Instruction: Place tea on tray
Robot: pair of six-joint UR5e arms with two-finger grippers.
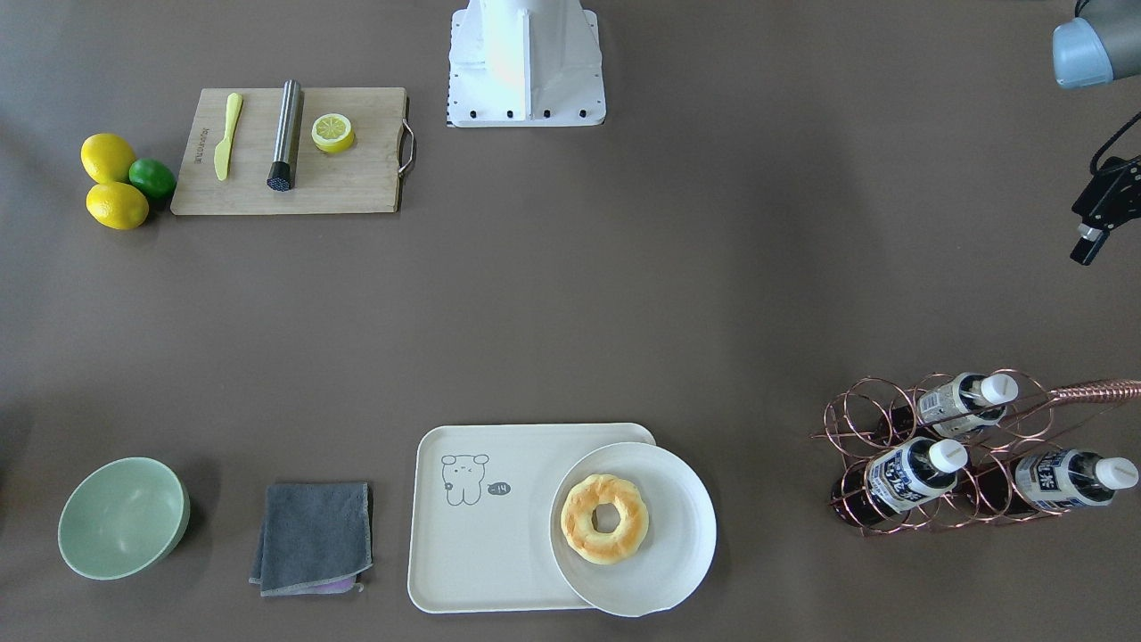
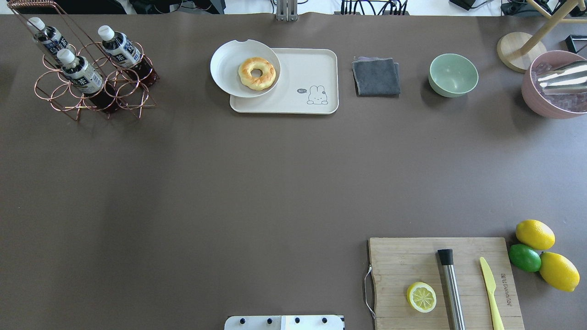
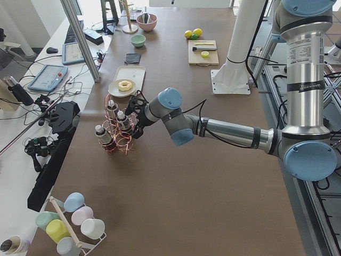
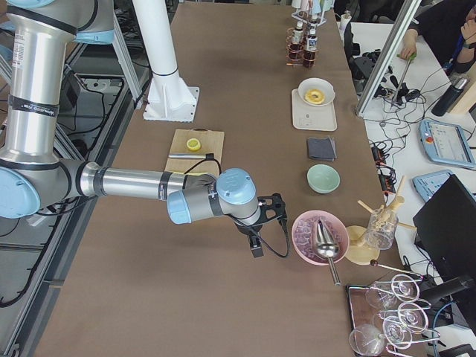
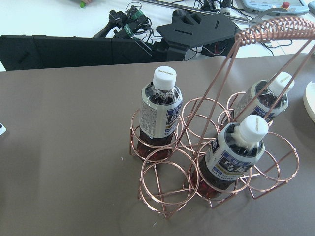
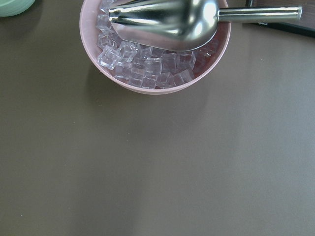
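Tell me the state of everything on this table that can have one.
Tea bottles, all three capped, standing in the wire rack.
Tray, bare except for the plate overlapping one end.
Plate, holding a doughnut.
Cloth, folded.
Green bowl, empty.
Pink bowl, filled with ice, scoop resting on top.
Lemon half, cut side up on the board.

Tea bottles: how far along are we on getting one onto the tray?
Done: nothing yet. All three tea bottles stand in the copper rack, and the tray carries only the plate with the donut. In hand: the left gripper is beside the rack, with no bottle lifted. Remaining: grasp one bottle, lift it out, set it on the tray's bare part.
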